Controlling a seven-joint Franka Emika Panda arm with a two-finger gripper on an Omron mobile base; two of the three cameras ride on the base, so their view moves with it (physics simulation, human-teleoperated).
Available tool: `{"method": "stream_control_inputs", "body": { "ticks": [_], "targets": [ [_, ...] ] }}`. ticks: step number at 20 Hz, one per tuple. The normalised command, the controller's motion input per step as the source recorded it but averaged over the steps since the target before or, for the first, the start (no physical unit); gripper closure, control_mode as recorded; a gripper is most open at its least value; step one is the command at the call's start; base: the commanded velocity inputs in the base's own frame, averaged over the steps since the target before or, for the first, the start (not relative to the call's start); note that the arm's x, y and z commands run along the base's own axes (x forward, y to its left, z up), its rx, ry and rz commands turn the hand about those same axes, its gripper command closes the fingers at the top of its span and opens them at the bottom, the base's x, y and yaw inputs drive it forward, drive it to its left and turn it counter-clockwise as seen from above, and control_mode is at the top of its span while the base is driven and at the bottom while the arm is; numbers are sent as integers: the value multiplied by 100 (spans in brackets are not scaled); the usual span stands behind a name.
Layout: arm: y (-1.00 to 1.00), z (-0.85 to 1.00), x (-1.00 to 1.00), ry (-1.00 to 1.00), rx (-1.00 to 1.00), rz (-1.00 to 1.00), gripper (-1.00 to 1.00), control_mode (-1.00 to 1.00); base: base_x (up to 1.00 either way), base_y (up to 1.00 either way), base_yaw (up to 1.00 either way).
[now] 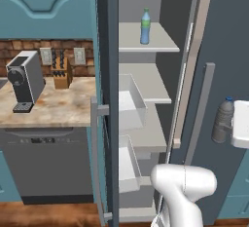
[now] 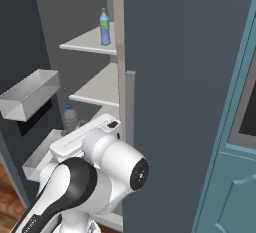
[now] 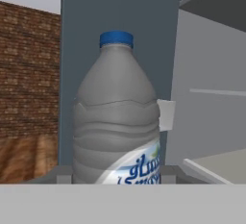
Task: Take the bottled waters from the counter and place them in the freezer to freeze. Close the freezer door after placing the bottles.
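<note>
A clear blue bottled water with a green top part [image 1: 145,26] [image 2: 104,27] stands upright on an upper shelf of the open freezer [image 1: 146,82]. My gripper [image 3: 116,175] [image 1: 232,123] is shut on the duller grey-blue bottled water [image 3: 117,122] [image 1: 223,120] [image 2: 70,118]. That bottle is upright with a blue cap and hangs in the air to the right of the freezer opening, at about lower-shelf height. The freezer door [image 1: 113,75] [image 2: 15,52] is swung open to the left. The counter [image 1: 58,106] lies left of it.
White bins [image 1: 130,102] [image 2: 30,94] hang on the open door's inner side. A closed slate-grey door with a bar handle [image 1: 202,114] stands right of the opening. On the counter are a coffee machine [image 1: 24,82] and a knife block [image 1: 62,72]. A dishwasher [image 1: 46,165] sits below.
</note>
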Motion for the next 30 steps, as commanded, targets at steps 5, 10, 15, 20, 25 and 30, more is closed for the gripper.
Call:
{"method": "stream_control_inputs", "body": {
  "ticks": [5, 10, 15, 20, 25, 30],
  "targets": [
    [2, 0, 0, 0, 0, 0, 100, -100, 0, 0, 0],
    [8, -6, 14, 0, 0, -18, 100, -100, 0, 0, 0],
    [42, -1, 30, 0, 0, -40, 100, -100, 0, 0, 0],
    [58, -4, 7, 0, -1, -33, 100, -100, 0, 0, 0],
    [37, -16, 0, 0, 0, -28, 100, -100, 0, 0, 0],
    [45, -22, 0, 0, 1, -26, 100, -100, 0, 0, 0]
  ]
}}
